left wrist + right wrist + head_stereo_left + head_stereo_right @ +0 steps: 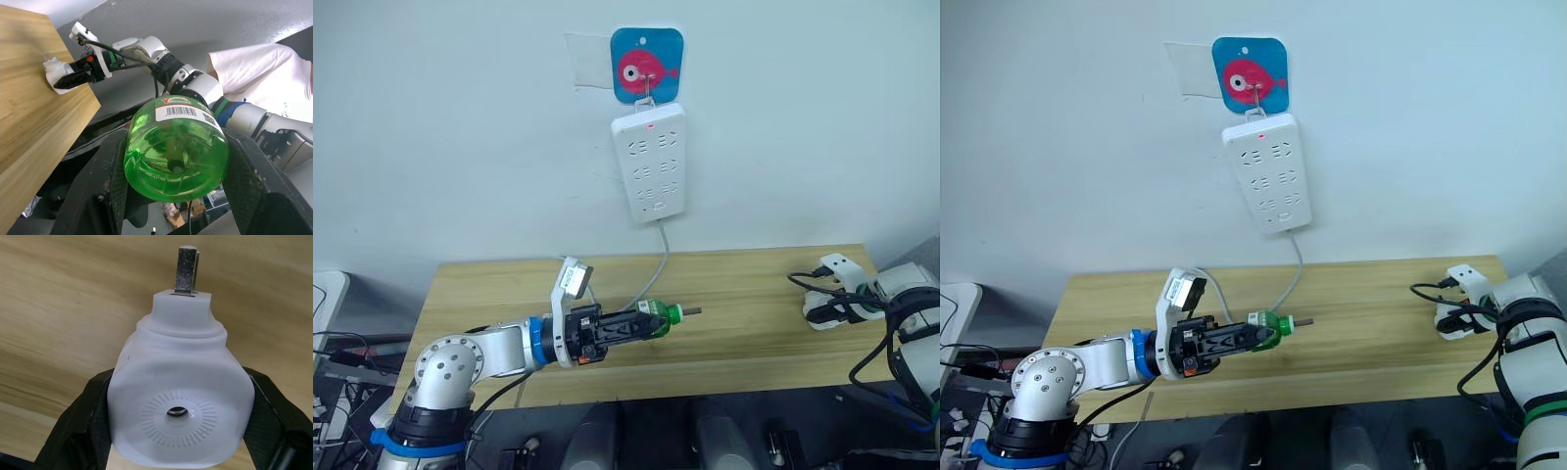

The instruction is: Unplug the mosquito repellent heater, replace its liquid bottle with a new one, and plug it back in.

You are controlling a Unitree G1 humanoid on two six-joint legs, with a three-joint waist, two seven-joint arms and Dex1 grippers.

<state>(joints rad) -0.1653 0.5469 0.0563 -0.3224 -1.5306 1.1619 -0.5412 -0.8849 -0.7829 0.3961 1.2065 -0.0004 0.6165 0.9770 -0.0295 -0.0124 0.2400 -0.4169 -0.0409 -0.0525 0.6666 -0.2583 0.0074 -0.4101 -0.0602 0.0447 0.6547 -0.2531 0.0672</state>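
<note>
Two arms over the table (744, 343), left higher than right: left claw (641, 323) pinching green bottle (656, 320), right claw (818, 311) pinching heater (815, 305).

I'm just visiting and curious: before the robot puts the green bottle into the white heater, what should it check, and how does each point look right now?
1. Left gripper holds the green bottle firmly: ok.
2. Right gripper clamps the heater: ok.
3. Heater unplugged from the power strip: ok.
4. Bottle's wick points toward the heater: ok.
5. Old bottle out of the heater: cannot tell.
</note>
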